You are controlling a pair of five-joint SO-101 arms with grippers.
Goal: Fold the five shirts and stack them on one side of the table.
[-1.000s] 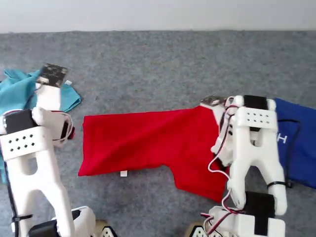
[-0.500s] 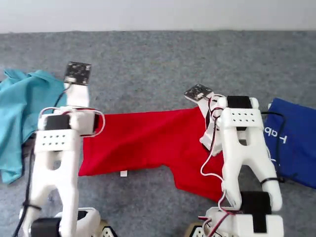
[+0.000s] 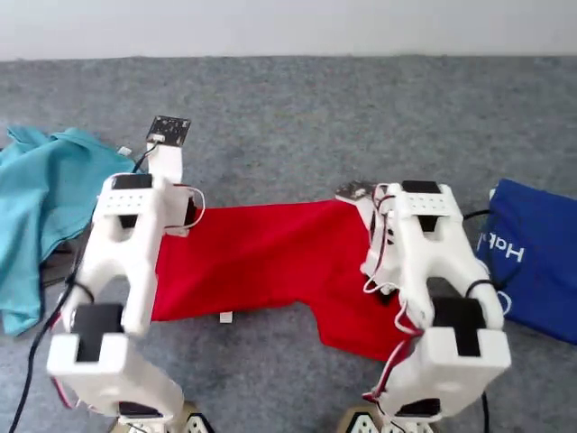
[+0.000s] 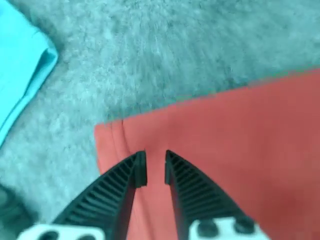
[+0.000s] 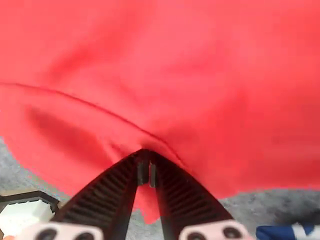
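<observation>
The red shirt (image 3: 270, 262) lies spread flat on the grey table (image 3: 288, 117); the left gripper (image 4: 155, 167) hovers slightly parted over its hem corner, while the right gripper (image 5: 146, 172) is pinched closed on fabric at its opposite end.

The grey, carpet-like table (image 3: 297, 108) carries a red shirt (image 3: 270, 257) spread flat at its middle, a rumpled teal shirt (image 3: 36, 207) at the left end and a blue shirt (image 3: 532, 271) at the right.

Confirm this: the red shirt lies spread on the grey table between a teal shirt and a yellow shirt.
One detail is wrong. The red shirt lies spread on the grey table between a teal shirt and a blue shirt, not a yellow one, as the high view shows.
</observation>
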